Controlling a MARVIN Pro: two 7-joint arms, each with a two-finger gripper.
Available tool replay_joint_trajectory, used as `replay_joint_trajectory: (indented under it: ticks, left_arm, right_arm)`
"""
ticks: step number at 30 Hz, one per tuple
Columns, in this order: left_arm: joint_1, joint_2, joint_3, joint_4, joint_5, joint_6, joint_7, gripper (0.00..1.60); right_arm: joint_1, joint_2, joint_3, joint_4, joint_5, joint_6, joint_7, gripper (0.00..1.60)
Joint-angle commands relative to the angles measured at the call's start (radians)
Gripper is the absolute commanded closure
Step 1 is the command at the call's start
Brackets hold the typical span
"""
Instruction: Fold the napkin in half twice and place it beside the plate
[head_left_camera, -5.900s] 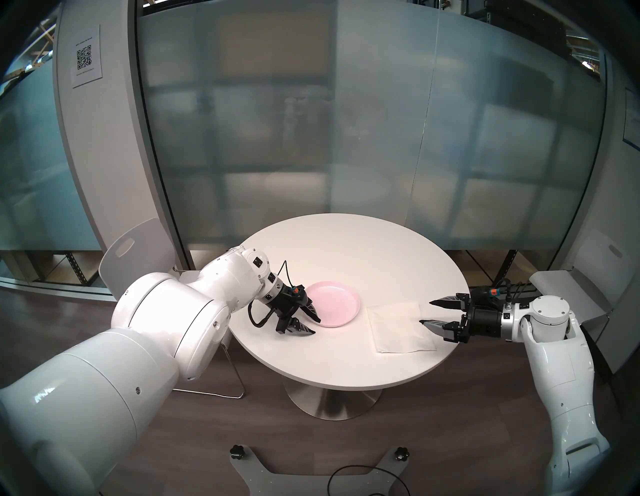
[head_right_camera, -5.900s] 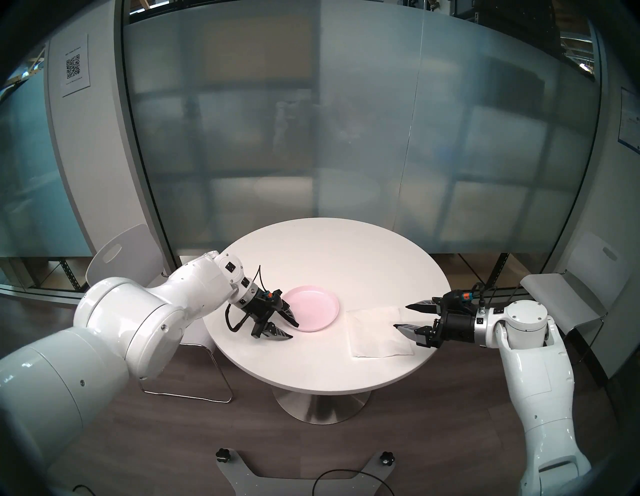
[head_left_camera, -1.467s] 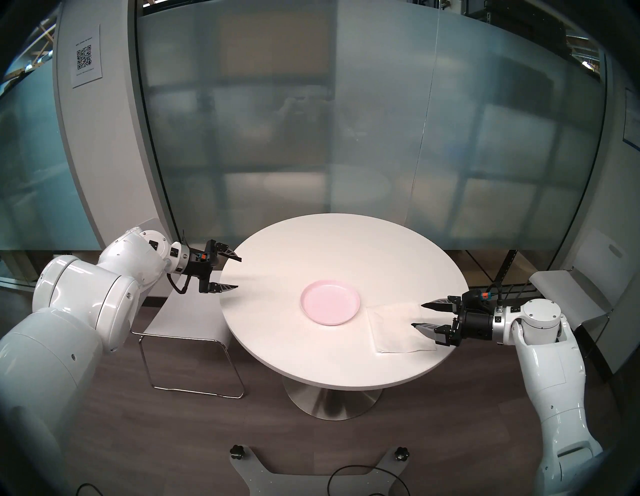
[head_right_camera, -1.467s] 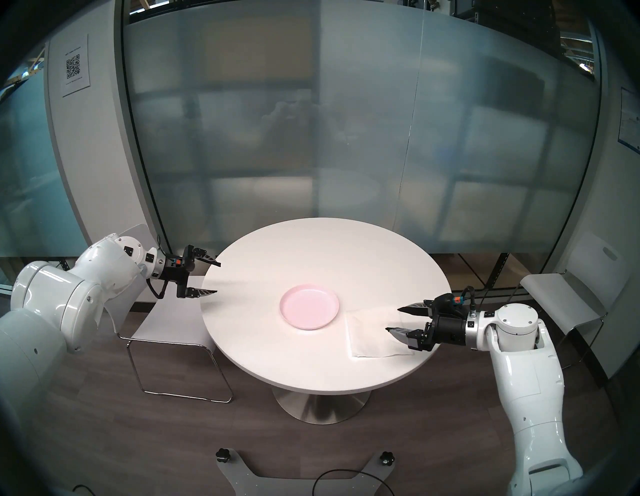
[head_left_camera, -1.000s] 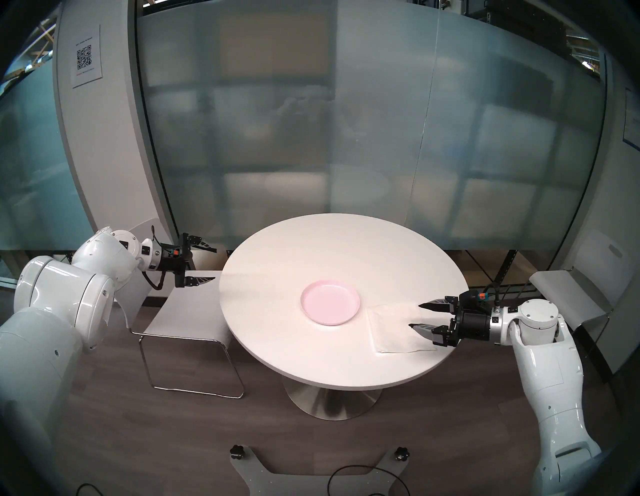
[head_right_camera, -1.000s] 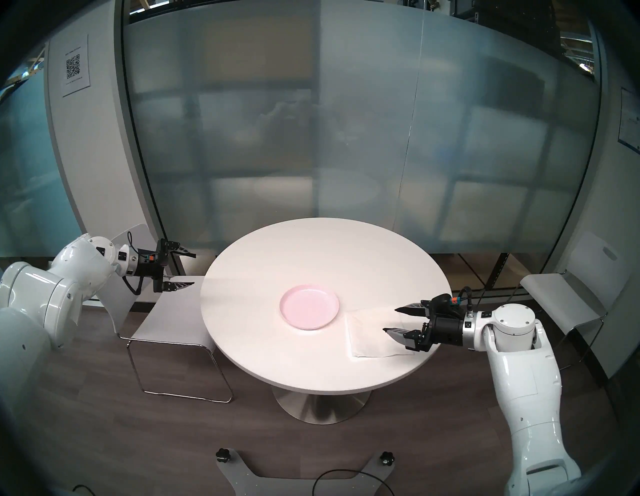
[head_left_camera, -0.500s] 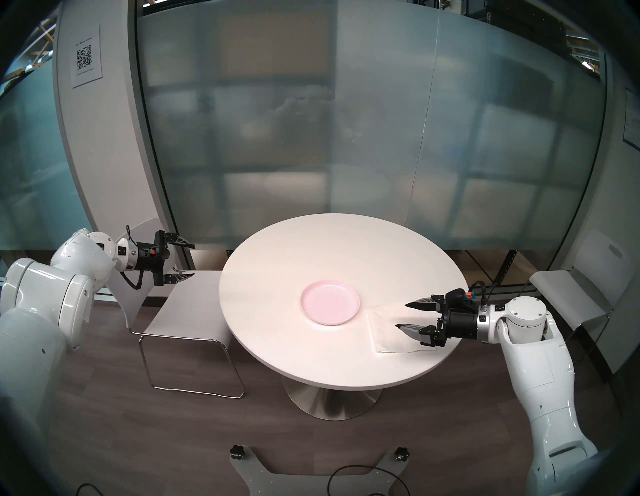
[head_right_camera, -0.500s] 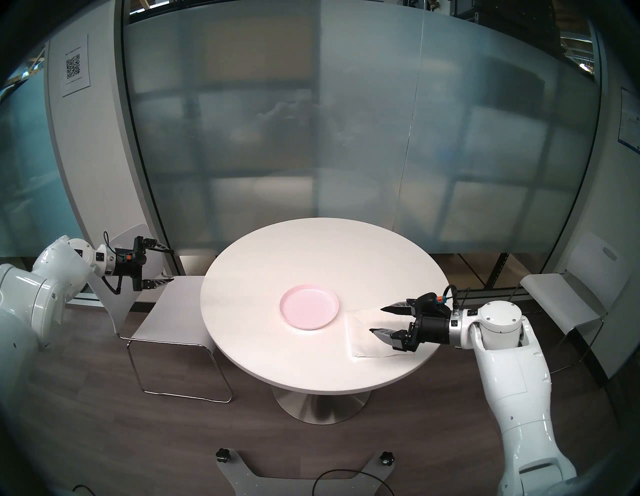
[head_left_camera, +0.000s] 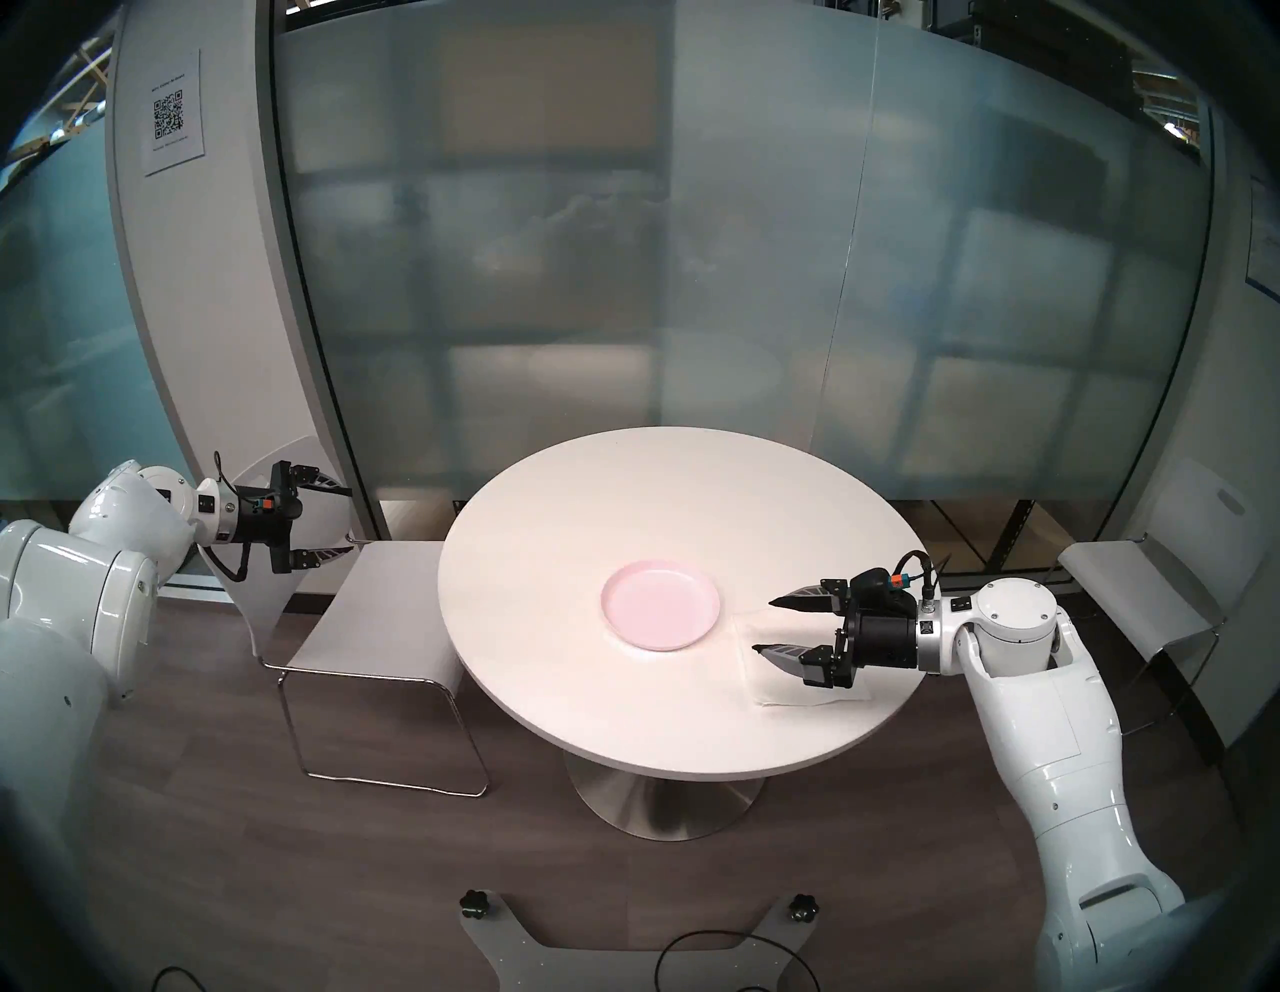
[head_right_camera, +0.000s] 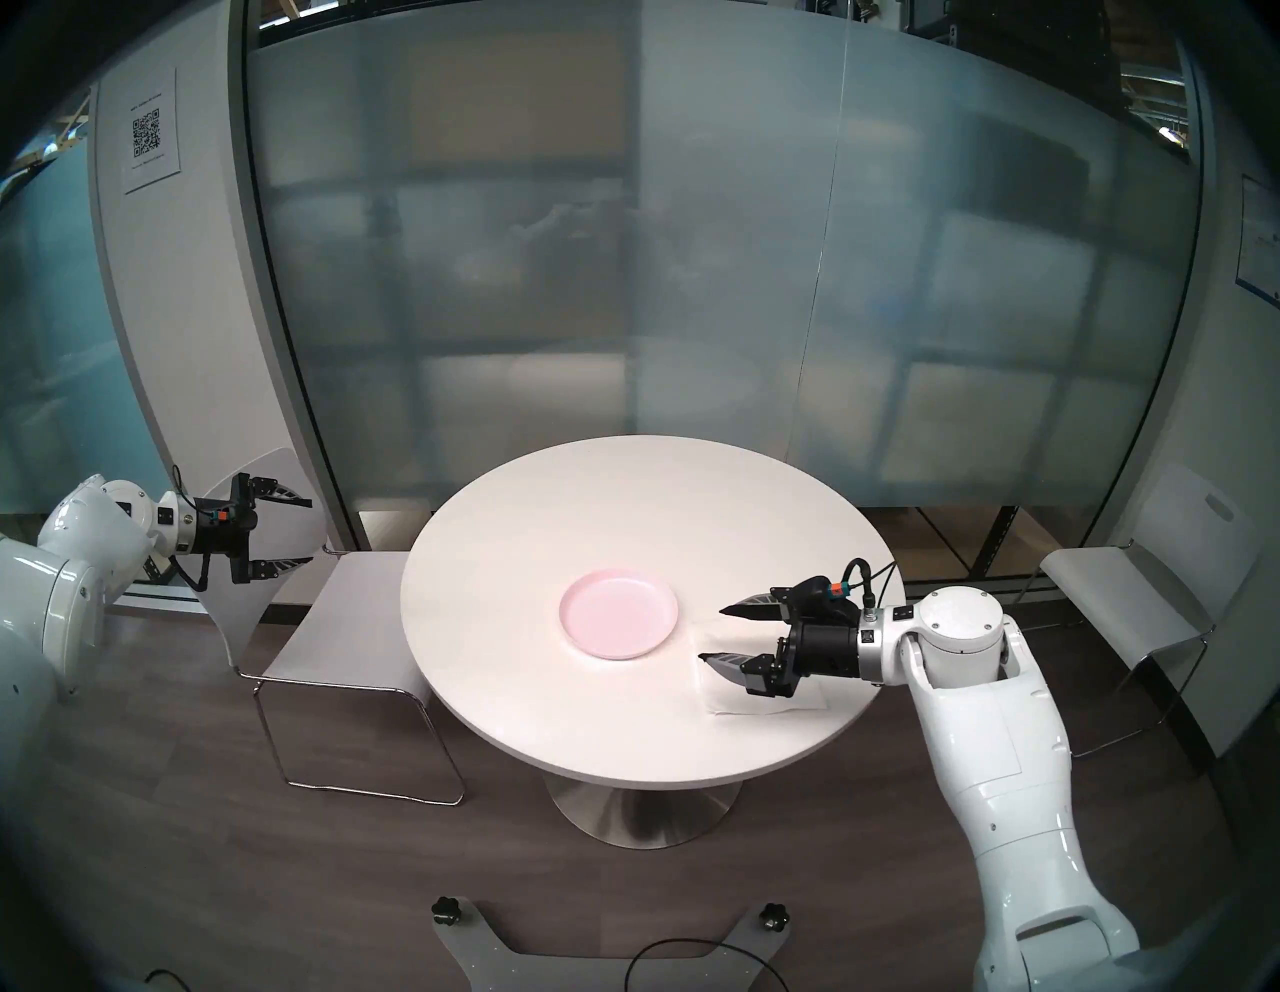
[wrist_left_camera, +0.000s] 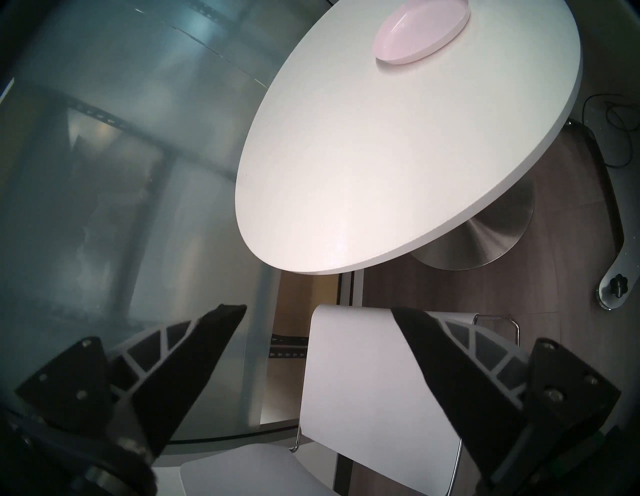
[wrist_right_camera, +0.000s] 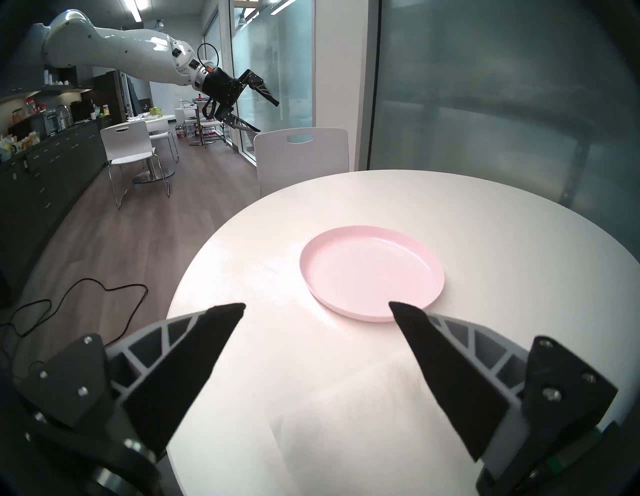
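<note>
Since the earlier frames the right end effector is reaching further in over the napkin toward the plate, while the left end effector is pulling away from the worktop's left edge and is now hanging over the white chair beside it.

The napkin is lying flat and unfolded near the worktop's right edge, its left border just beside the plate without visibly touching it; much of the sheet is hidden under the right end effector. The plate is sitting empty near the middle of the worktop, slightly toward the near side.

The right end effector is standing wide open, holding nothing, one fingertip over the napkin's far part and the other over its left part; neither tip is touching the paper. The left end effector is likewise spread wide and empty, well apart from the worktop.
</note>
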Motion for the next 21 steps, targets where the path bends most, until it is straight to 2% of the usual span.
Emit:
replay_joint_trajectory:
  ticks: [1,21]
  left_arm:
    - [-0.014,0.027,-0.002,-0.008,-0.004,0.0,-0.035,0.0]
    - [-0.005,0.029,-0.002,-0.013,-0.005,0.0,-0.035,0.0]
  right_arm:
    - [0.05,-0.026,-0.029,-0.018,-0.004,-0.003,-0.004,0.0]
    - [0.102,-0.07,-0.139,0.005,-0.042,-0.008,-0.024,0.0]
